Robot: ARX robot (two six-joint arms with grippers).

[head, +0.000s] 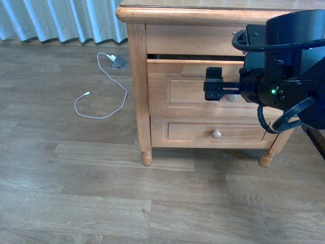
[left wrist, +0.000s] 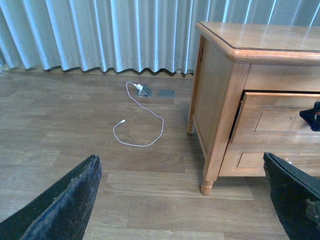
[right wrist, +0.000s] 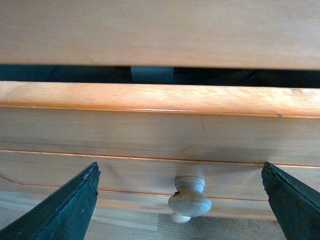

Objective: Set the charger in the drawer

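Hovering spread-jawed before the upper drawer (head: pixel 203 89) knob (right wrist: pixel 189 196), already slightly ajar, right gripper (right wrist: pixel 182 200) risking closing off-centre and slipping from the rounded knob; charger visible near the curtains, left gripper (left wrist: pixel 190 200) likewise spread, idle above the floor.

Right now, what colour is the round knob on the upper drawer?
The knob is pale cream, lighter than the drawer; the right wrist view shows it best.

A thin white cable (head: pixel 104 94) lies before pale curtains (left wrist: pixel 100 35).
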